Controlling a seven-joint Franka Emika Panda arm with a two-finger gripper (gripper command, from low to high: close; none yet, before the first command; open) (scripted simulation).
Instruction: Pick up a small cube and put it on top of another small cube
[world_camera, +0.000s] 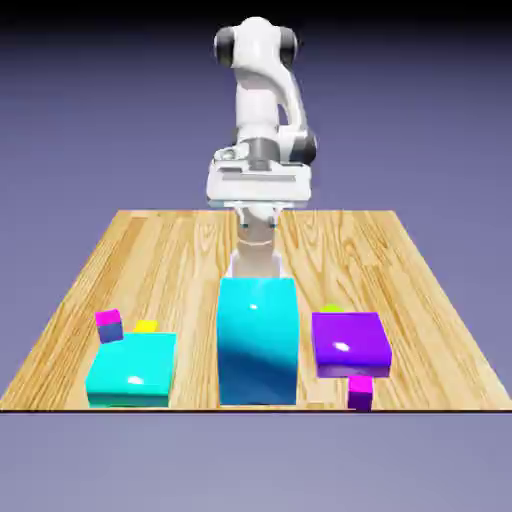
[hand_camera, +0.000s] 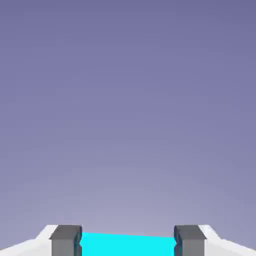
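Clearly we have nothing stacked yet. One yellow cube (world_camera: 146, 326) sits on the surface (world_camera: 180, 260) behind the flat cyan block (world_camera: 132, 368); another (world_camera: 331, 308) barely peeks over the purple block (world_camera: 350, 343). Our gripper (hand_camera: 128, 244) stands wide and empty above the tall cyan block (world_camera: 257, 338), with its fingers in sight in the exterior view.

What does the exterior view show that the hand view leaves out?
Only the exterior view shows the wooden table, the white arm, a flat cyan block, a purple block, two tiny magenta cubes and two tiny yellow cubes. Only the hand view shows the tool close up, its grey fingertips spread apart, nothing gripped. Both show the tall cyan block and the blue-violet backdrop.
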